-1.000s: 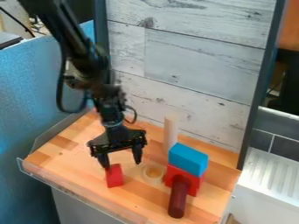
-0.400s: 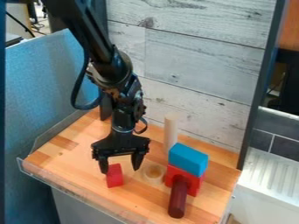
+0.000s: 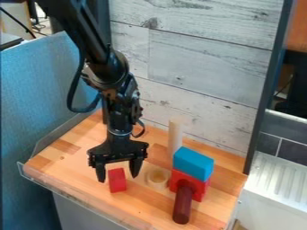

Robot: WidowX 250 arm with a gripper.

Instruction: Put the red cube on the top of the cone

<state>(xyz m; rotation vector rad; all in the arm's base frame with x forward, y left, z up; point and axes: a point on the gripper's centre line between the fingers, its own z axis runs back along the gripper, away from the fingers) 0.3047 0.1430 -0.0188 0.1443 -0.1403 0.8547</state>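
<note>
Gripper (image 3: pixel 117 177) above red cube (image 3: pixel 119 184), with fingers spread apart to either side, presumably for a straddling grasp. Red cube on wooden board (image 3: pixel 69 167), near pale round piece (image 3: pixel 158 178). Blue block (image 3: pixel 193 163) to one side, probably no obstacle to descent.

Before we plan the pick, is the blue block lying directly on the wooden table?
No, the blue block sits on a red block.

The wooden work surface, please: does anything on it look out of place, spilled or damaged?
Nothing clearly stands out: the blue block rests on the larger red block, the pale cylinder stands upright behind them, and no spill or damage is visible.
</note>
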